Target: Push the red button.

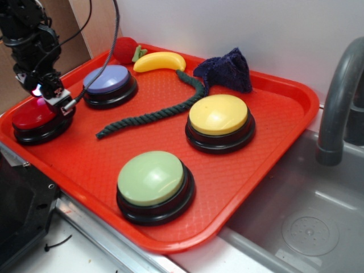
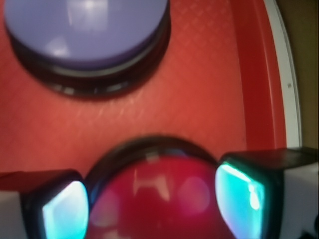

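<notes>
— What sort of place do we record here?

— We record a mock kitchen set up for robot trials. A grey sink basin [image 1: 307, 222] with a round drain and a grey faucet [image 1: 340, 108] sits beside a red serving tray [image 1: 267, 142].

— Evidence for the test setting?

— We note toy food, a plastic banana [image 1: 160, 61] and a fuzzy strawberry [image 1: 125, 50], a plain white wall [image 1: 239, 25], and cabled robot hardware over the tray.

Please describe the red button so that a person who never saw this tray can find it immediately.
Look at the red tray beside the sink. At its far-left corner, directly under the gripper, sits the red button. It is the only red dome; its nearest neighbour, the blue-purple button, is otherwise alike.
</notes>
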Available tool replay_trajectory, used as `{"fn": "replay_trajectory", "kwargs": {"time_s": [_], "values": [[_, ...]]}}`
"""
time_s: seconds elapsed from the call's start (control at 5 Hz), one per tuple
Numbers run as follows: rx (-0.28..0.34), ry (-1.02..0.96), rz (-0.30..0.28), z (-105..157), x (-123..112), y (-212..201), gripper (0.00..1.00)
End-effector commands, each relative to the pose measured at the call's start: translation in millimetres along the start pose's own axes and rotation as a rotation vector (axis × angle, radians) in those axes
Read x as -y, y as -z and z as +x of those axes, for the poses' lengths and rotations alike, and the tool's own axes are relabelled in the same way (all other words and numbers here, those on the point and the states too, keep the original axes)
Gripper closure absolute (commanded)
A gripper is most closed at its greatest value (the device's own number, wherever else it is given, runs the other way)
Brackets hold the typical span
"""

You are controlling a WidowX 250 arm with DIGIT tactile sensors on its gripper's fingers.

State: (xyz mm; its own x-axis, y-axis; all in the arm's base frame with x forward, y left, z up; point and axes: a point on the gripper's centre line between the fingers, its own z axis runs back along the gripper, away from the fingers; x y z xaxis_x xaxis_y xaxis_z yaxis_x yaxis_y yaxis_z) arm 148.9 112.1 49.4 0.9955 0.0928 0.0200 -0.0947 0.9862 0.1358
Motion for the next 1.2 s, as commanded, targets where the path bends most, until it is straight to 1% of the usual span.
{"fn": "replay_trajectory", "kwargs": {"time_s": [0.0, 0.2, 0.4, 0.8, 1.0], "values": [[0.066, -0.025, 0.002, 12, -8, -42, 0.0], [0.105, -0.052, -0.039, 17, -7, -49, 0.0], [0.106, -0.057, -0.052, 20, -2, -57, 0.0], [0.109, -0.035, -0.05, 30, 5, -71, 0.0], [0.127, -0.021, -0.05, 33, 8, -76, 0.0]]}}
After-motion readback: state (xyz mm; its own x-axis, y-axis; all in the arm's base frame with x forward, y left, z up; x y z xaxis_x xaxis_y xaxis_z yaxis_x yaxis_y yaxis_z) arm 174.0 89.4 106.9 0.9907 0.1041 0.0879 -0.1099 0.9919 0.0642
